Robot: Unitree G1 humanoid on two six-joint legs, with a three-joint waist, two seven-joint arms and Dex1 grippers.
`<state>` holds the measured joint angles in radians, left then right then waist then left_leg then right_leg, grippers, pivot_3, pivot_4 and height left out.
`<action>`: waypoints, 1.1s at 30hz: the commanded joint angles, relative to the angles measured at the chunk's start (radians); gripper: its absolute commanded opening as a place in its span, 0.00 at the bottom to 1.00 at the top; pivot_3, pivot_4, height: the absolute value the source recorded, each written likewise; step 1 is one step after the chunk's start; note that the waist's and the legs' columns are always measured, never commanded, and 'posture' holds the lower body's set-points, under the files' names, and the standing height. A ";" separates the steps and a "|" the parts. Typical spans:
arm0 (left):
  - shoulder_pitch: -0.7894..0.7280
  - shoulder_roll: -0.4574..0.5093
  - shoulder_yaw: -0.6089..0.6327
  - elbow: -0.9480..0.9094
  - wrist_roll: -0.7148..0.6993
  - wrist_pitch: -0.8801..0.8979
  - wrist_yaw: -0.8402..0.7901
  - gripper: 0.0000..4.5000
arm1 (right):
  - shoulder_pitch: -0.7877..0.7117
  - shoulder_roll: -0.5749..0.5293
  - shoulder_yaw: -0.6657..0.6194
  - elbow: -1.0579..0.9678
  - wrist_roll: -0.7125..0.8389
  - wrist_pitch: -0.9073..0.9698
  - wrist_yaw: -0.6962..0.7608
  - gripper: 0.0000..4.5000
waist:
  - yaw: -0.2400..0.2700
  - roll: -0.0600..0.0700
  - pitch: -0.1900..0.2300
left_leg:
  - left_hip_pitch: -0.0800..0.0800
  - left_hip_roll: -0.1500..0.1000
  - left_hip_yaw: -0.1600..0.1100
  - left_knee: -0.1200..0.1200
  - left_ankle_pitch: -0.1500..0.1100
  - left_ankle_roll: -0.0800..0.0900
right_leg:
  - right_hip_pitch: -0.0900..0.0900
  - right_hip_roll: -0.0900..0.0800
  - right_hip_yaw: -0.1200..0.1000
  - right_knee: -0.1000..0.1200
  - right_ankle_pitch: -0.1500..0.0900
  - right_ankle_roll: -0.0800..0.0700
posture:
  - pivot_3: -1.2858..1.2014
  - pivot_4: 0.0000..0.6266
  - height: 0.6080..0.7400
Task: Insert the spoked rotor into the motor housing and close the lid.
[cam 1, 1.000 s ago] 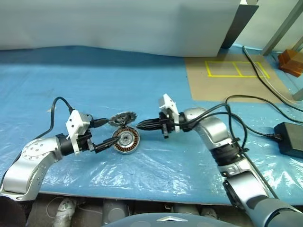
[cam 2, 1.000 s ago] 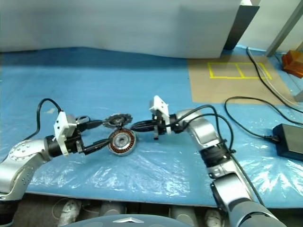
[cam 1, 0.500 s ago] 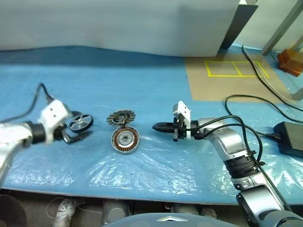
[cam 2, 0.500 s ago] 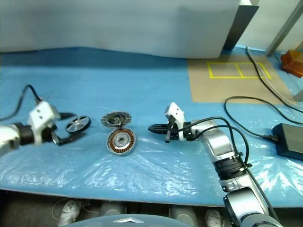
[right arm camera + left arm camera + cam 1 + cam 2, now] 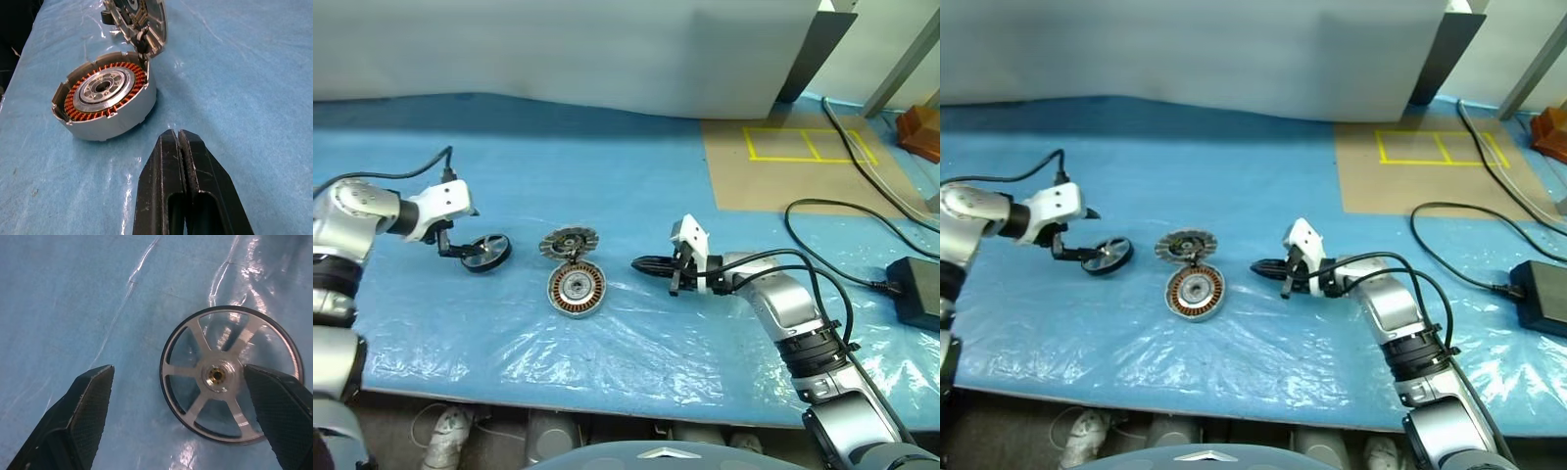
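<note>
On the blue plastic-covered worktop [image 5: 636, 343], nearest the robot, the motor housing [image 5: 576, 289] sits open end up, its ring of copper coils and dark centre facing upward, its axis vertical. Just beyond it and touching its far rim, the lid [image 5: 566, 242] stands tilted, leaning up from the housing's edge with its inner face turned toward the housing.

To the right of the housing, the right gripper [image 5: 641, 263] lies low over the worktop, its fingers [image 5: 183, 166] clenched together on nothing and pointing left toward the housing, a short gap away from it.

Farther left, well apart from the housing, the spoked rotor [image 5: 486, 253] lies clearly tilted on the plastic, its axis leaning well off upright toward the left gripper and its slim spokes radiating to the dark rim. The left gripper [image 5: 458, 251] hangs over it, pointing down and rightward, fingers [image 5: 88, 401] spread wide; in the left wrist view one finger overlaps the rotor's rim while the other stands clear of it, and nothing is grasped.
</note>
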<state>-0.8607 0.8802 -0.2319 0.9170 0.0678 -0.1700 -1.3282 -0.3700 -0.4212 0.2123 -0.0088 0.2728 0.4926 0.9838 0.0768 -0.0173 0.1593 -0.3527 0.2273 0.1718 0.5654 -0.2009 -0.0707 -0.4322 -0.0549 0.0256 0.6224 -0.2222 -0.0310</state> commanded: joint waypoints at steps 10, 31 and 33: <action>-0.114 -0.021 -0.009 0.167 0.064 -0.147 -0.191 0.98 | 0.110 -0.041 -0.021 -0.149 0.013 0.026 -0.080 0.01 | 0.005 -0.001 0.000 | 0.000 0.000 -0.001 -0.001 0.000 -0.001 | 0.000 0.000 -0.001 -0.001 0.000 0.000 | 0.52 0.24 1.00; 0.039 0.025 0.028 0.014 0.046 -0.133 -0.230 0.98 | 0.112 -0.011 -0.011 -0.111 0.002 0.012 -0.135 0.01 | 0.019 -0.001 0.000 | 0.000 0.001 -0.001 -0.001 -0.001 -0.001 | 0.000 0.000 -0.002 -0.001 0.000 0.000 | 0.52 0.24 1.00; 0.056 0.024 0.029 -0.002 0.042 -0.128 -0.225 0.98 | 0.107 -0.007 -0.007 -0.104 -0.001 0.008 -0.134 0.01 | 0.018 -0.001 0.001 | 0.000 0.001 -0.001 -0.001 -0.001 -0.001 | 0.000 0.000 -0.001 -0.001 0.000 0.000 | 0.52 0.24 1.00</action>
<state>-0.8122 0.8855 -0.2230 0.9423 0.1223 -0.2983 -1.5562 -0.2510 -0.4299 0.2052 -0.0996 0.2704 0.5226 0.8469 0.0952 -0.0180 0.1598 -0.3527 0.2280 0.1712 0.5644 -0.2014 -0.0716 -0.4323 -0.0552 0.0242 0.6218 -0.2228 -0.0318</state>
